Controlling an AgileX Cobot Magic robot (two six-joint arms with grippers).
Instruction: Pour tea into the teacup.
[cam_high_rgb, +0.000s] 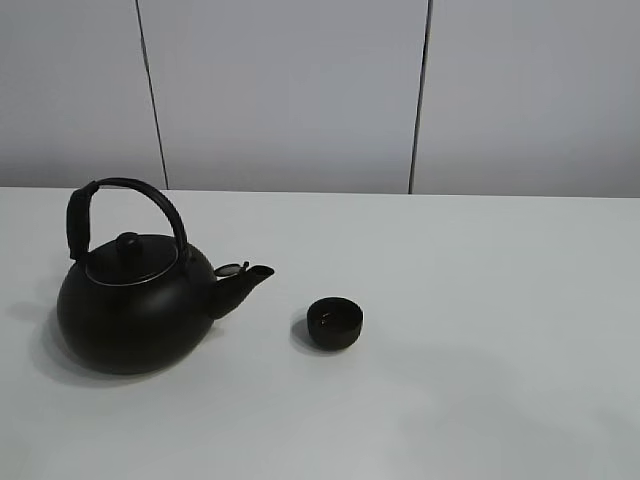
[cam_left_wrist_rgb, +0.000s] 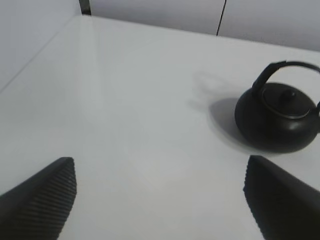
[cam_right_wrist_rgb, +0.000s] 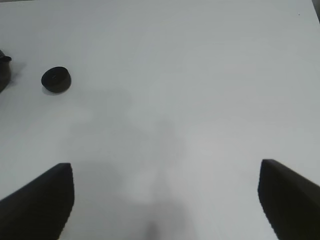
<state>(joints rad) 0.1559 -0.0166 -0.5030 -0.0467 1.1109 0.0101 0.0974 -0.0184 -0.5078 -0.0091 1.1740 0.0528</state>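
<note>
A big round black kettle (cam_high_rgb: 130, 305) with an arched handle stands on the left of the white table (cam_high_rgb: 480, 300), its spout pointing right. The tiny black teacup (cam_high_rgb: 334, 323) sits a little right of the spout, apart from it. No tea stream shows. My left gripper (cam_left_wrist_rgb: 160, 200) is open and empty, well away from the kettle (cam_left_wrist_rgb: 277, 117). My right gripper (cam_right_wrist_rgb: 165, 200) is open and empty, far from the teacup (cam_right_wrist_rgb: 56, 79). Neither gripper shows in the exterior view.
A grey panelled wall (cam_high_rgb: 300, 90) runs behind the table's far edge. The table's left edge meets a wall in the left wrist view (cam_left_wrist_rgb: 30, 60). Nothing else stands on the table.
</note>
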